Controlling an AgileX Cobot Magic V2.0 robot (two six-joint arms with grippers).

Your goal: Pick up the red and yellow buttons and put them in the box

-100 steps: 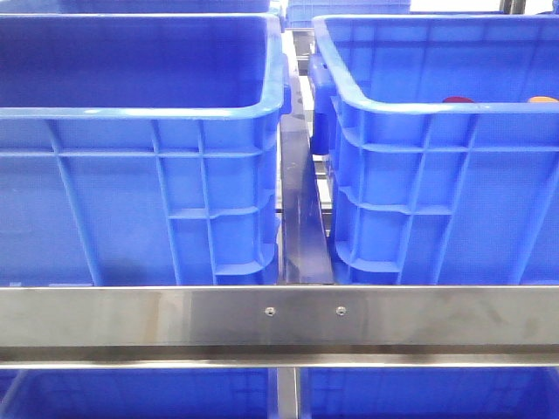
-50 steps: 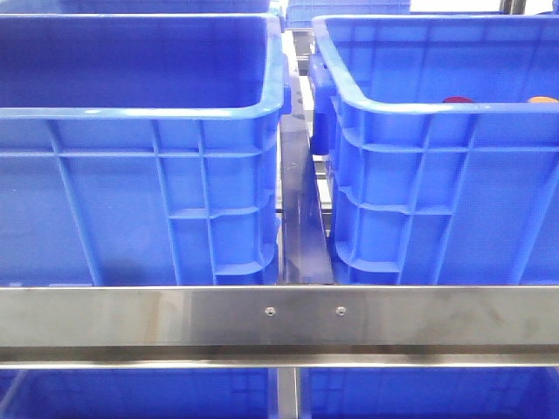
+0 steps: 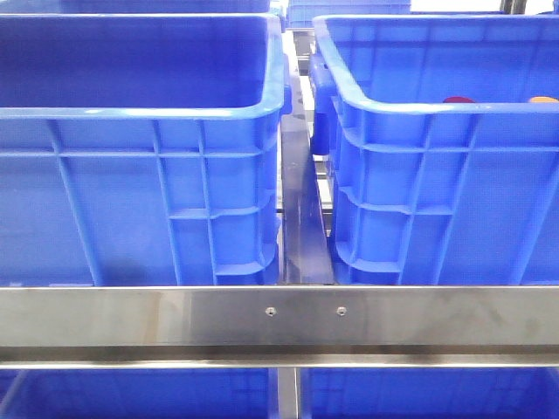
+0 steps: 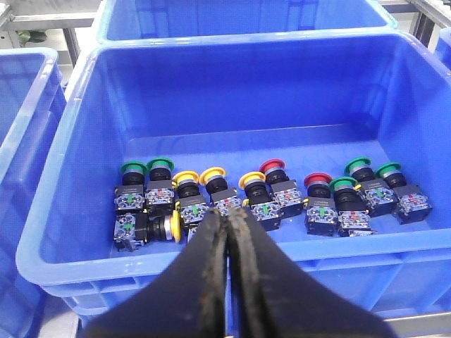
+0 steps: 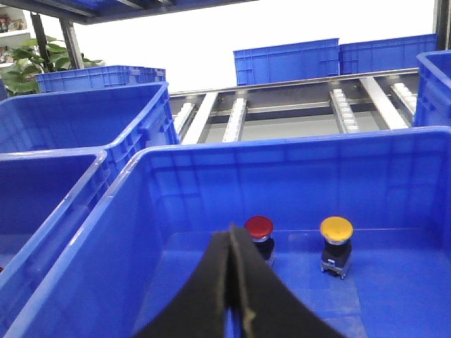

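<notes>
The right gripper (image 5: 232,271) was clenched on nothing, its 2 black fingers pressed flat together, and it hung over the near part of the box (image 5: 296,151). Beyond its tips, on the box floor toward the far wall, stood the red button (image 5: 258,227) and, just to its right, the yellow button (image 5: 336,229), both upright on their black bodies and apart from each other. From the front, only their caps peeked over the near rim of the right-hand crate.

The left gripper (image 4: 227,236) was likewise pinched empty, poised above the near rim of the supply crate (image 4: 63,113), where a row of green, yellow and red push buttons (image 4: 261,193) lay along the near part of the floor.

By my reading, the task looked essentially done: 1 red and 1 yellow piece sat inside the box, and neither gripper carried anything. Whether more pairs were wanted cannot be told.
</notes>
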